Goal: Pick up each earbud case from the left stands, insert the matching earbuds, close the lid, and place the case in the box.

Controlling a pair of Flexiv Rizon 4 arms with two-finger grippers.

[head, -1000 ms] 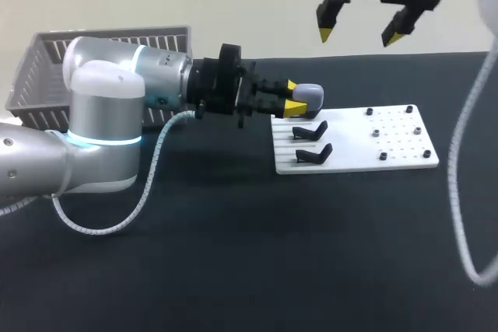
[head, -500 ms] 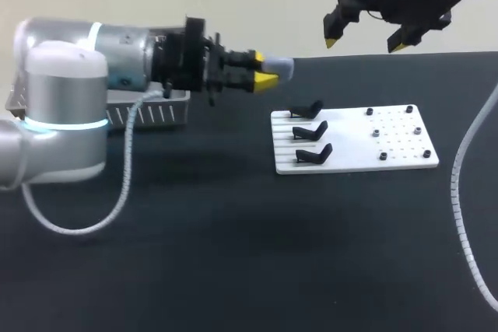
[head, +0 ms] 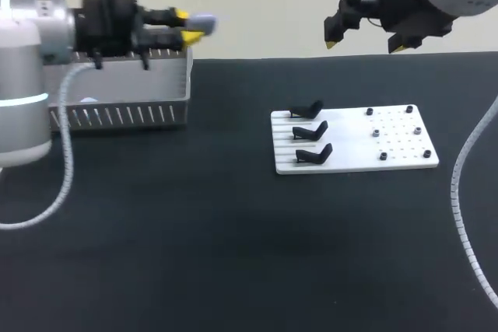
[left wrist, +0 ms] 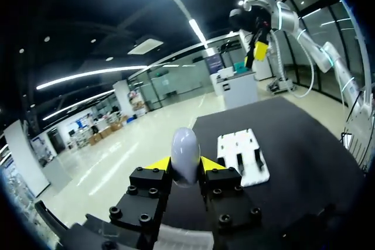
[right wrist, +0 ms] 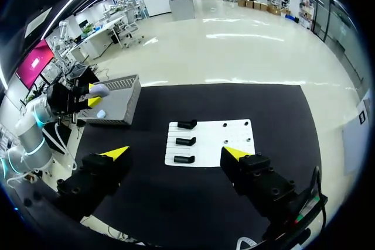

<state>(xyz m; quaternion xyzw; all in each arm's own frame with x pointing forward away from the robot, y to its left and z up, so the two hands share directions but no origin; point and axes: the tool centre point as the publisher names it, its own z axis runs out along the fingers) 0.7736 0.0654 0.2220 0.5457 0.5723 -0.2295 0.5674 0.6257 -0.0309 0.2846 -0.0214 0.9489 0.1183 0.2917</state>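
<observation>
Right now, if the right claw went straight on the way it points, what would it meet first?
Probably the white stand plate, near its black stands; nothing shows in between.

Bright, even indoor light falls from overhead onto a matte black table [head: 233,239], which looks flat and dark. Ahead of the left gripper [left wrist: 185,165], a white stand board [left wrist: 243,156] is the brightest surface on the table, with faint, short shadows beneath its black stands. Long ceiling strip lights glow high above that gripper, and the pale earbud case [left wrist: 184,147] pinched between its fingertips carries a soft sheen. A thin blue-white ring glows on the left arm [head: 19,101]. Beyond the right gripper [right wrist: 174,153], the pale floor shows broad white glare.
</observation>
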